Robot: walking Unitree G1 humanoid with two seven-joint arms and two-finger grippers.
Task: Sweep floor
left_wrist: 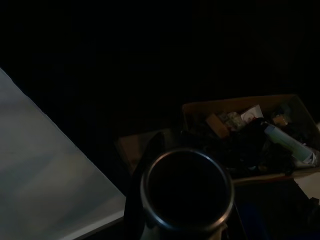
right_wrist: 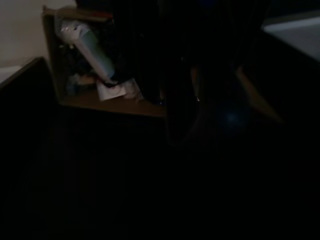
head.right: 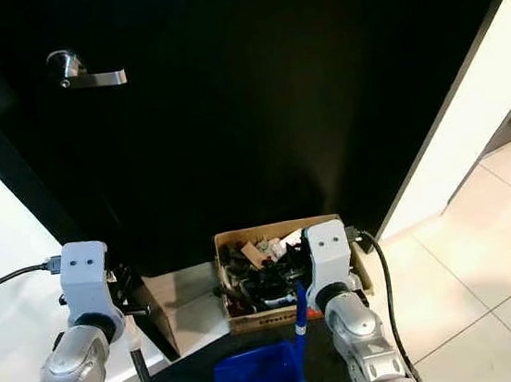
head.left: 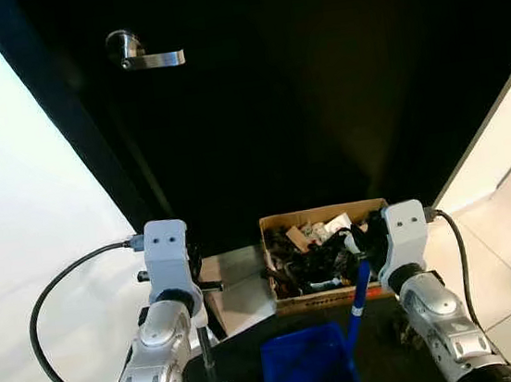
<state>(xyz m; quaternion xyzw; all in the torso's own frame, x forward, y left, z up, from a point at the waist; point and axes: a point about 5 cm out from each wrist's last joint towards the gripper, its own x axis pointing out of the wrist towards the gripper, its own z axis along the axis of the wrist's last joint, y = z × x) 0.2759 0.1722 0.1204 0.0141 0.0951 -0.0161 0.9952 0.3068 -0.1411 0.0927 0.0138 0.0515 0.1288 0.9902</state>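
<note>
Blue dustpan on dark floor, blue handle upright, cardboard box behind

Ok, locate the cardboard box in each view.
Left eye: box low, right of centre, at the black door's foot.
Right eye: low centre, same door.
Left wrist: right side.
Right wrist: upper left.
Shared landmark: the pale bottle in it.

A box full of odds and ends sits on the floor against the door, just ahead of the right claw. The dustpan lies below and left of that claw, its handle rising to it. A pole hangs under the left claw.
</note>
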